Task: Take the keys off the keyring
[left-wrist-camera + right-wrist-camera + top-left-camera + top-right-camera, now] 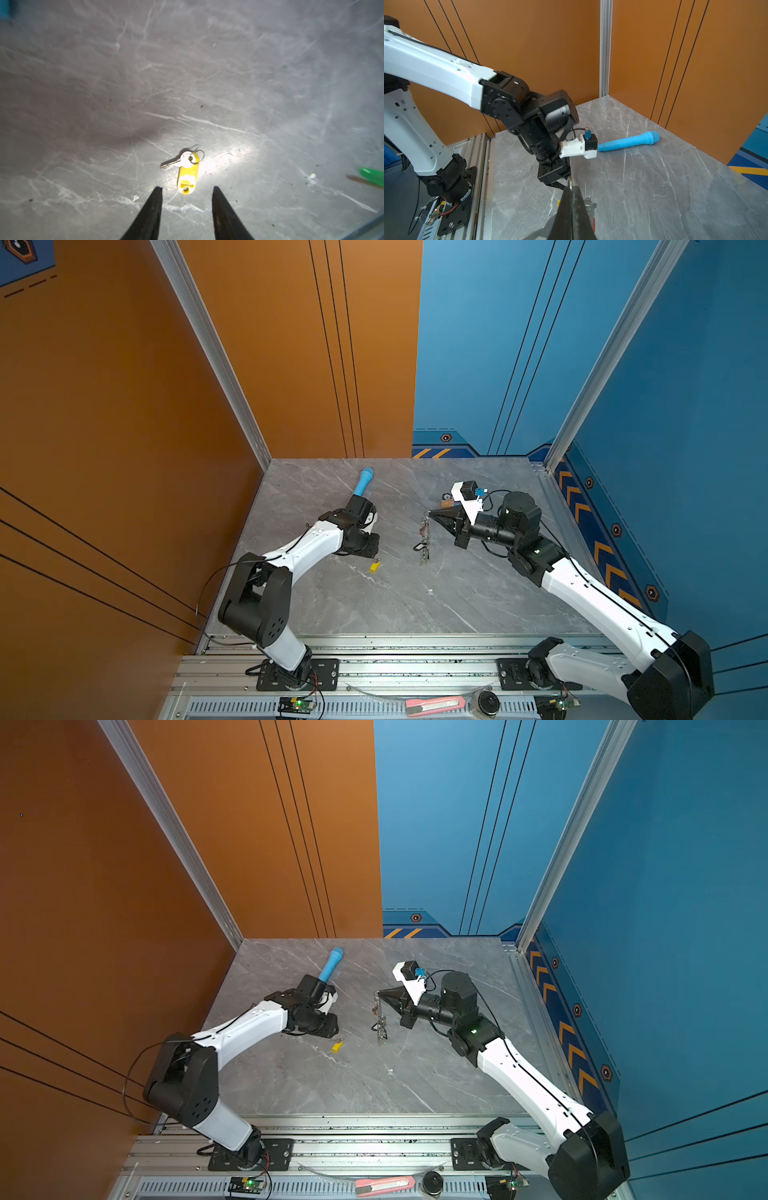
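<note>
A silver key with a yellow tag lies loose on the grey marble table, also seen in both top views. My left gripper is open just short of the tag, touching nothing. My right gripper is shut on the top of the keyring, which trails from the fingertips toward the front with keys still on it. A red tag shows beside the right fingers. A green tag shows at the edge of the left wrist view.
A light-blue tube lies at the back left, by the left wrist. A small orange-and-blue cluster sits behind the right gripper. A pink cutter and a round black part rest on the front rail.
</note>
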Controlling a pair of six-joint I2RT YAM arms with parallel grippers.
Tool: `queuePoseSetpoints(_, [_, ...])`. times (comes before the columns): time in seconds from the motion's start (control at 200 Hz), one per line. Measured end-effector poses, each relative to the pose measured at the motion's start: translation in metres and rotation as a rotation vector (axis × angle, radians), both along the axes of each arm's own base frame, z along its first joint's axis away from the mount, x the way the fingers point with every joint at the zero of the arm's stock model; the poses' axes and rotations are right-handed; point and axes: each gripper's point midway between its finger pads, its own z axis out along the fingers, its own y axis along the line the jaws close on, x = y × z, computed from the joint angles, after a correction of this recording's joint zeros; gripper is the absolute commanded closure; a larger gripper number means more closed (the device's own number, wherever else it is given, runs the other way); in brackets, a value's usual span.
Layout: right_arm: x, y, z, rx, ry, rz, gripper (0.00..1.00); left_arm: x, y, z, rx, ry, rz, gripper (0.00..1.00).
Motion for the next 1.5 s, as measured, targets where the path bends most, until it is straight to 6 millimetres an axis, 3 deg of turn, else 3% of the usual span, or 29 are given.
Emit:
queuePoseSetpoints(0.075, [-0.001,0.0,0.001,0.003,0.003,0.013,1.0,0.002,-0.004,0.031,-0.035,-0.087,-0.045,0.46])
queuePoseSetpoints(0.195, [-0.002,0.003,0.003,0.009,0.007,0.034,1.0,-0.005,-0.013,0.065,-0.077,-0.184,-0.131,0.45])
queuePoseSetpoints(0.556, [0.01,0.01,0.018,0.055,0.017,0.046,1.0,-0.047,-0.066,0.138,-0.162,-0.459,-0.446,0.41])
queuePoseSetpoints(0.676, [0.01,0.01,0.026,0.072,0.005,0.049,1.0,-0.06,-0.08,0.159,-0.204,-0.591,-0.516,0.44])
queuePoseSetpoints(0.941, [0.01,0.011,0.043,0.109,-0.018,0.054,1.0,-0.041,-0.094,0.178,-0.227,-0.736,-0.52,0.49])
queuePoseSetpoints(1.161, [0.011,0.013,0.048,0.119,-0.026,0.057,1.0,-0.032,-0.109,0.172,-0.237,-0.751,-0.541,0.5])
queuePoseSetpoints(1.387, [0.006,0.018,0.05,0.122,-0.03,0.078,1.0,-0.027,-0.115,0.178,-0.25,-0.774,-0.542,0.68])
queuePoseSetpoints(1.502, [0.005,0.019,0.05,0.122,-0.03,0.082,1.0,-0.024,-0.117,0.185,-0.259,-0.797,-0.54,0.71])
